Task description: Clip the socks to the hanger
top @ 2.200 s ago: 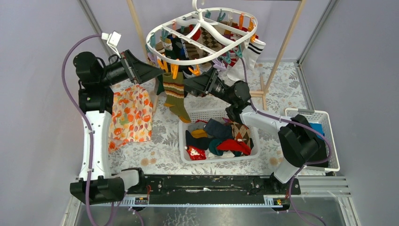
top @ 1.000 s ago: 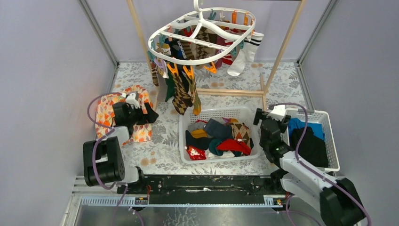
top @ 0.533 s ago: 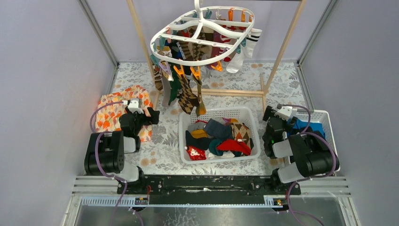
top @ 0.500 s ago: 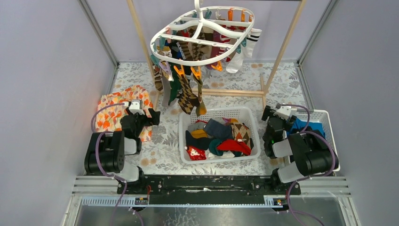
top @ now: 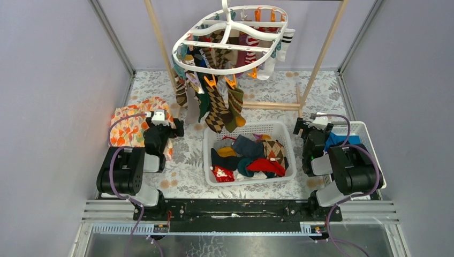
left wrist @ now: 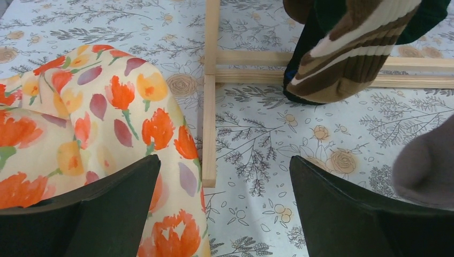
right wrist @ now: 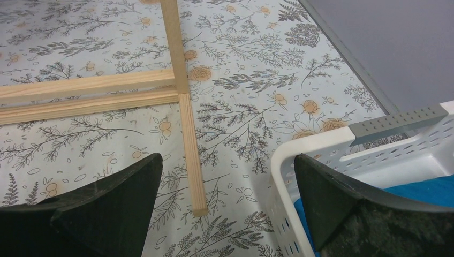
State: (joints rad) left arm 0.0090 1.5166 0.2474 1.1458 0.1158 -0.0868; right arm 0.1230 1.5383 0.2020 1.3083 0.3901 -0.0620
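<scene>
The white oval hanger hangs at the top centre from the wooden rack, with several socks clipped under it. A brown argyle sock and a green one dangle lowest at its front. More socks lie heaped in the white basket below. My left gripper rests low and open over the edge of the floral cloth, empty. My right gripper is open and empty beside the right basket. A brown striped sock hangs ahead in the left wrist view.
An orange floral cloth lies at the left. The wooden rack's feet run along the table. A second white basket at the right holds blue and black clothes.
Both arms have folded back down close to their bases, the right one pulling in furthest. The hanger with its socks has swung and turned slightly to the right.
</scene>
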